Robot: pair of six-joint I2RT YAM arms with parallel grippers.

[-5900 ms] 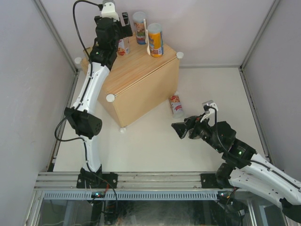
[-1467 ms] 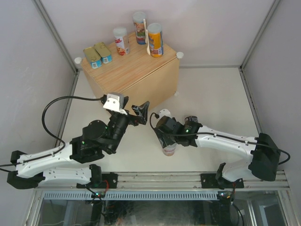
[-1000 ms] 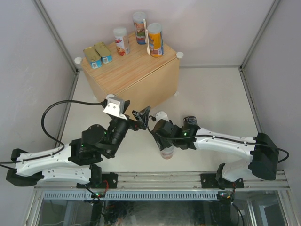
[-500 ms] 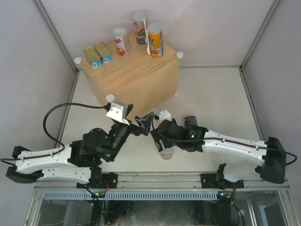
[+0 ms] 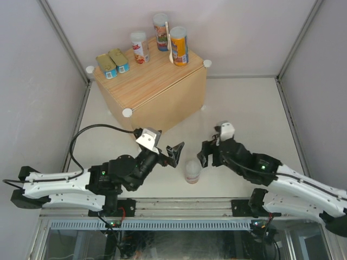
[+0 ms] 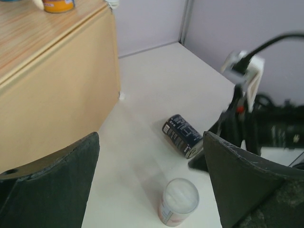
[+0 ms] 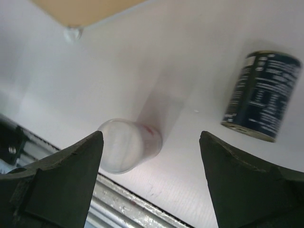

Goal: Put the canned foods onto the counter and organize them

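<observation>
The left gripper (image 5: 174, 153) and right gripper (image 5: 205, 154) both gape empty, a white-lidded can (image 5: 192, 170) upright just below and between them, a dark can (image 6: 183, 135) lying beside the right one, the counter (image 5: 157, 89) well ahead. A clipped rim could topple the white-lidded can; the close grippers might collide.

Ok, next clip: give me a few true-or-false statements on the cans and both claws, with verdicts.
The counter holds two flat tins and three tall cans. True.
The dark can stands upright. False: it lies on its side on the table.
The right claw grips the white-lidded can. False: its jaws are open, and that can stands free on the table.
The left claw is open and empty. True.
</observation>
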